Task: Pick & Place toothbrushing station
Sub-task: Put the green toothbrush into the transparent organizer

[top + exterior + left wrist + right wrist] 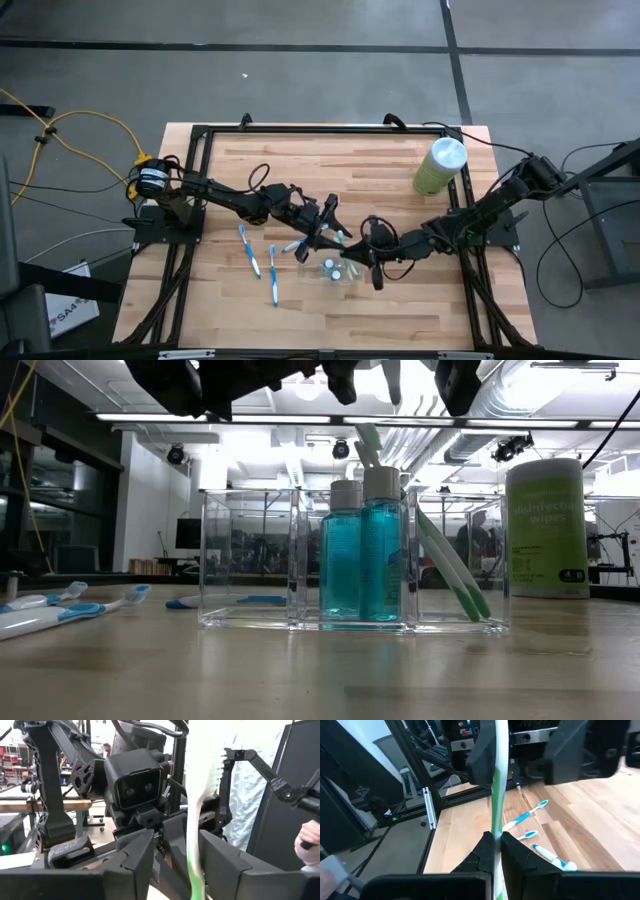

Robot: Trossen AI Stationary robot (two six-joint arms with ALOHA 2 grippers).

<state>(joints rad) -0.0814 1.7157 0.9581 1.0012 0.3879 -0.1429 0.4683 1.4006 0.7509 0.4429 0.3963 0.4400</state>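
The right gripper (pixel 496 842) has its jaws clamped on a green toothbrush (pixel 498 780). The left gripper (pixel 175 865), jaws apart, is around it, above the tray (pixel 250 550).

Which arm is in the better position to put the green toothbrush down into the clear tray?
Right, probably. The right gripper has its fingers shut on the green toothbrush, well above the clear tray. In the left wrist view, the left gripper has its fingers open around the brush, without pressing it.

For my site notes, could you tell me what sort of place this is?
Probably a robotics lab or workshop: a framed wooden table on bare concrete floor, exposed ceiling ducts and strip lights behind.
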